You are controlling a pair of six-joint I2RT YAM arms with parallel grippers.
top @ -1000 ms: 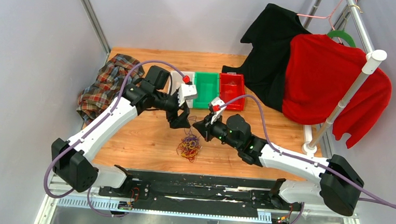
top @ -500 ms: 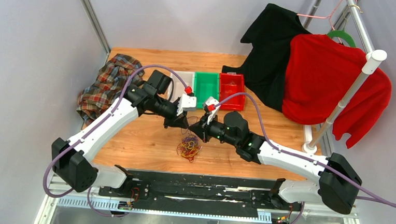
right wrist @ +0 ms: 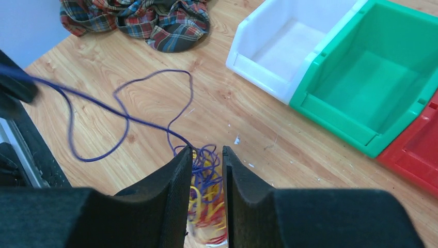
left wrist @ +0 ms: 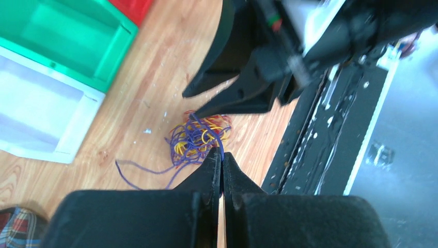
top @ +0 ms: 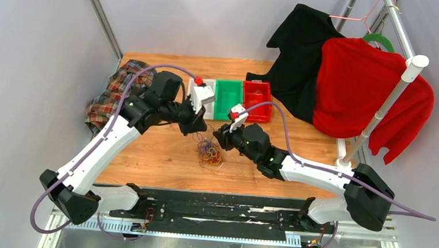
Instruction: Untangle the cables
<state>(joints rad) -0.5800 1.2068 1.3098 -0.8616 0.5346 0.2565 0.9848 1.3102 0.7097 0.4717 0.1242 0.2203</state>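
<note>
The cables (top: 209, 154) form a small rounded clump with no clear long axis, lying on the worktop (top: 163, 155) directly beneath the two sets of jaws. One purple strand (right wrist: 103, 106) leaves the clump and runs drawn out in a long line up to the left jaws, looping once on the way. The wires are very thin: yellow-orange and red curls packed in the middle, with purple loops over them. The left jaws are pressed fully together, pinching that purple strand at their tips high above the clump. The right jaws stand parted by a narrow gap, tips pointing nearly level toward the left jaws, and nothing shows clamped between them. The left arm (top: 118, 135) reaches in bent at the elbow. The right arm (top: 306, 169) stretches low across the worktop, so the two sets of jaws face each other closely.
</note>
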